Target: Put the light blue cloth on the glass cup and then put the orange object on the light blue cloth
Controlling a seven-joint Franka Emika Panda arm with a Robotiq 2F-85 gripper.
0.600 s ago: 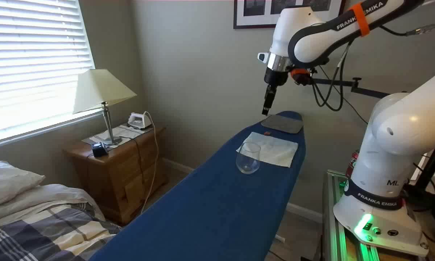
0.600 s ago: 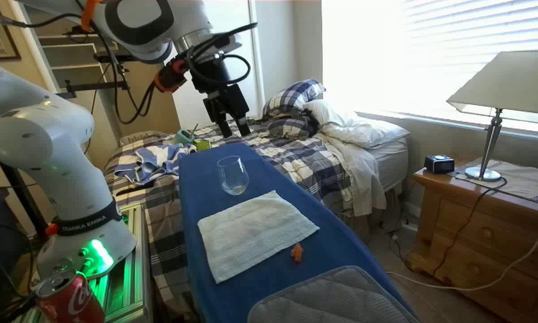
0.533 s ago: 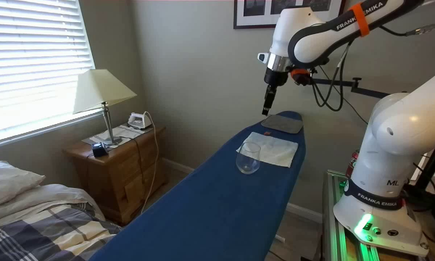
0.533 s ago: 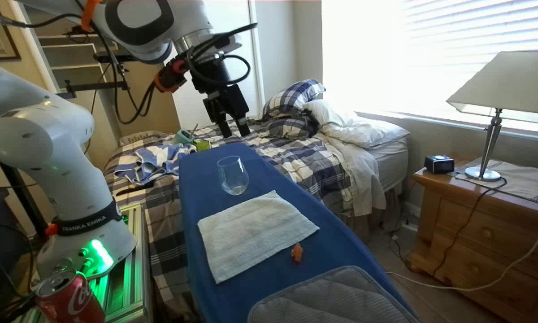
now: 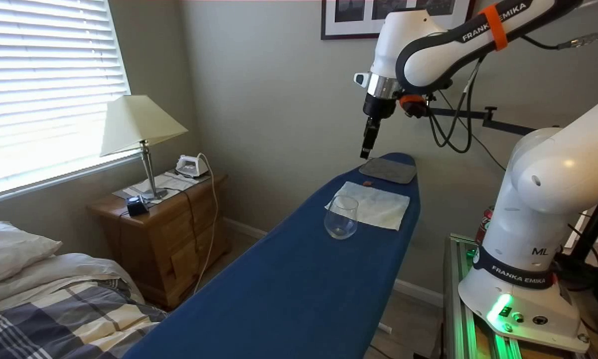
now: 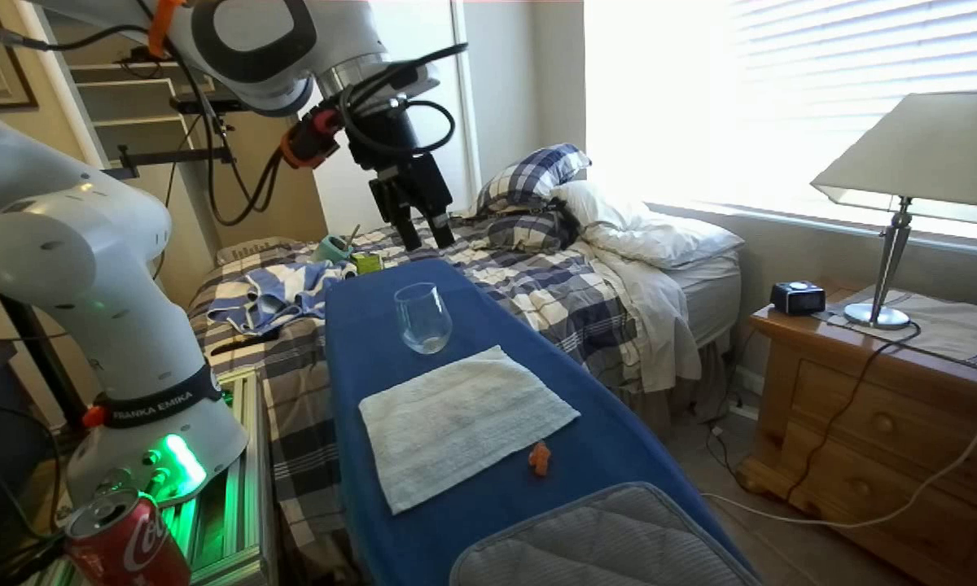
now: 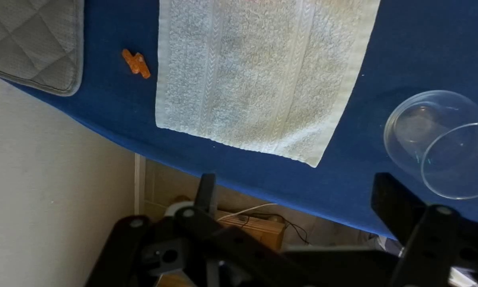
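Observation:
The light blue cloth (image 5: 382, 207) lies flat on the dark blue ironing board in both exterior views (image 6: 468, 427); the wrist view (image 7: 255, 75) shows its woven bands. The clear glass cup (image 6: 425, 321) stands upright beside the cloth, apart from it; it also shows in an exterior view (image 5: 341, 224) and at the right of the wrist view (image 7: 416, 123). The small orange object (image 6: 539, 459) lies on the board by the cloth's opposite edge, also in the wrist view (image 7: 136, 63). My gripper (image 6: 428, 241) is open and empty, raised above the board; its fingers spread wide in the wrist view (image 7: 294, 180).
A grey quilted pad (image 6: 611, 541) lies on the ironing board (image 5: 289, 279) near the orange object. A wall stands behind the narrow end. A nightstand (image 5: 154, 234) with lamp and iron, and a bed (image 6: 529, 285), stand near the board. A soda can (image 6: 126, 537) stands by the robot base.

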